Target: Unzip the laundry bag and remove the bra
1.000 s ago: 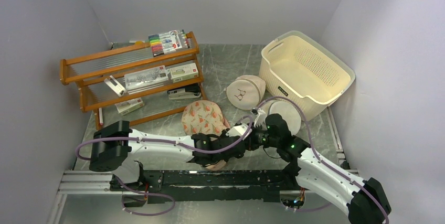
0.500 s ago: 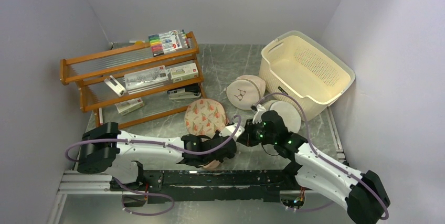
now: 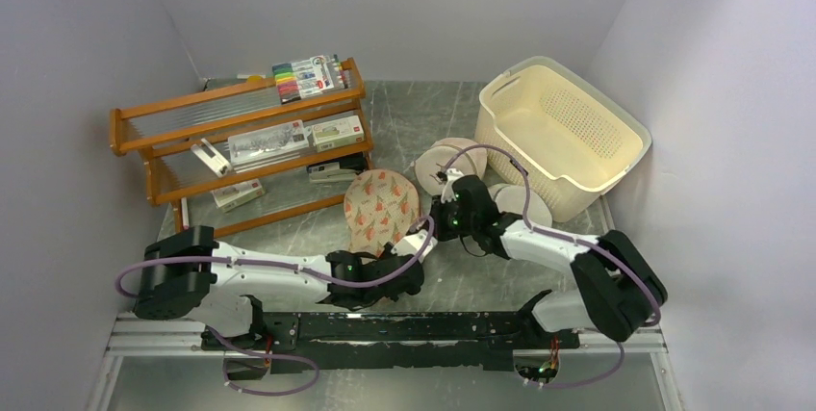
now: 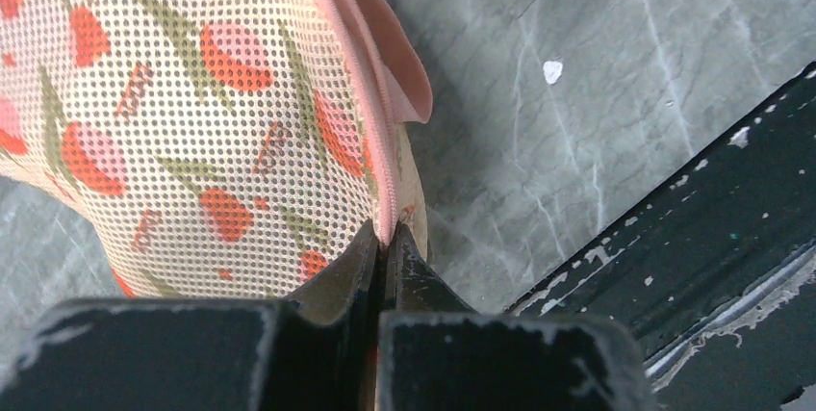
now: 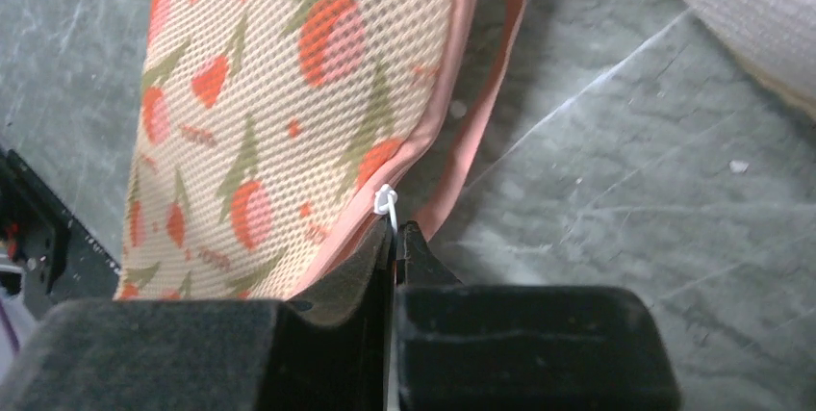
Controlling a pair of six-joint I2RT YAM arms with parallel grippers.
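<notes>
The laundry bag [image 3: 382,204], cream mesh with red-orange flowers and pink zip edging, lies mid-table, stretched between both grippers. My left gripper [image 3: 409,255] is at its near end; in the left wrist view it [image 4: 387,236] is shut on the bag's [image 4: 192,93] pink zip edge [image 4: 370,132]. My right gripper [image 3: 445,214] is at the bag's right side; in the right wrist view it [image 5: 395,230] is shut on the white zip pull [image 5: 385,201] at the bag's [image 5: 289,74] pink edging. The bra is hidden.
A cream laundry basket [image 3: 563,132] stands at the back right. A round dome bag with a bra drawing [image 3: 452,156] and a white dome bag [image 3: 524,201] lie beside it. A wooden rack [image 3: 241,137] stands at the back left. A black rail [image 3: 385,329] runs along the near edge.
My left gripper has shut on the bag's zip edge. The right gripper has moved away from the bases with the pull, and the bag now stretches longer between the two.
</notes>
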